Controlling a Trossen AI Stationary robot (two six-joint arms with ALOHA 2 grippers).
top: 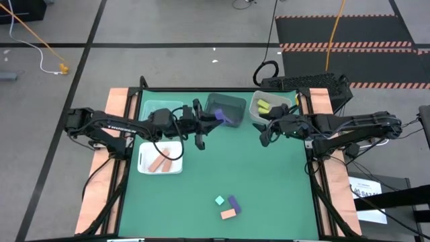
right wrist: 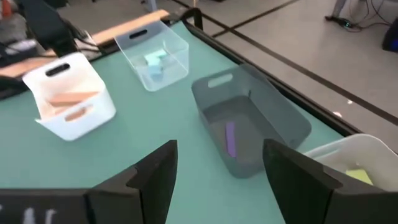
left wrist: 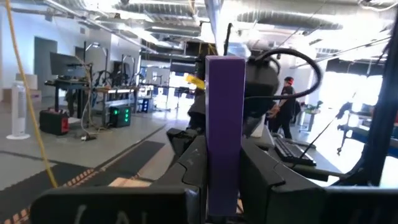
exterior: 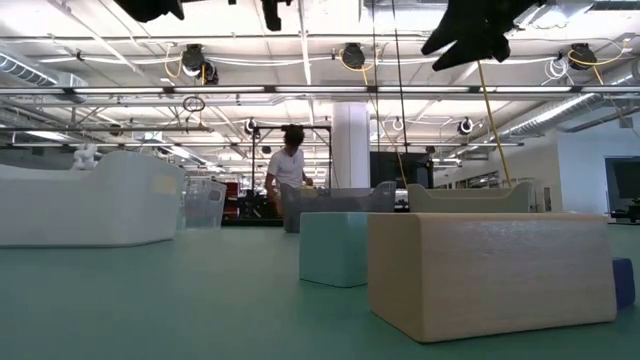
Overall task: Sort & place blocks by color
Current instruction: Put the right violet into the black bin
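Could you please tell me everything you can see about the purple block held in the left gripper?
The purple block is a plain bar with flat faces and square edges, matte and evenly coloured. It stands upright along the left gripper, clamped between its two dark fingers, its upper part sticking out past them. From above it shows at the gripper's tip, over the near edge of the dark grey bin. Nothing but the fingers touches it.

i can make out white lettering "trossen" along the left arm [top: 111,126] from above. print on the white paper [top: 369,195] beside the table is too small to read.
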